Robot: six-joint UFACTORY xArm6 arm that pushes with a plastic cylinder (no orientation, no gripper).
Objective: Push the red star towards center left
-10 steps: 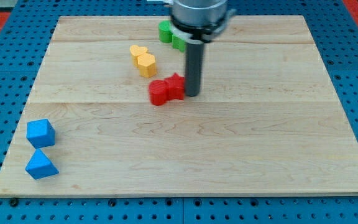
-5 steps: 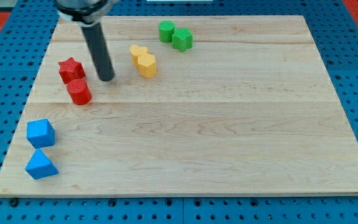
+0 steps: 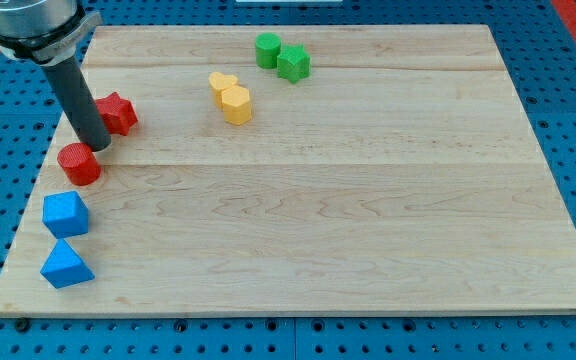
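Observation:
The red star (image 3: 118, 113) lies at the left of the wooden board (image 3: 298, 200), a little above mid-height. My tip (image 3: 97, 146) rests just below and left of the star, between it and a red cylinder (image 3: 78, 164) that lies lower left. The dark rod (image 3: 80, 100) rises from the tip toward the view's top left. The tip looks in contact with or very near both red blocks.
A blue cube (image 3: 65, 213) and a blue wedge-like block (image 3: 66, 265) sit at the lower left. Two yellow blocks (image 3: 230, 97) lie at the upper middle. A green cylinder (image 3: 266, 49) and a green star (image 3: 293, 64) lie near the top edge.
My tip moved left and slightly down, from right of the red blocks to between them. The red cylinder slid down-left, toward the blue cube. The red star stayed about where it was.

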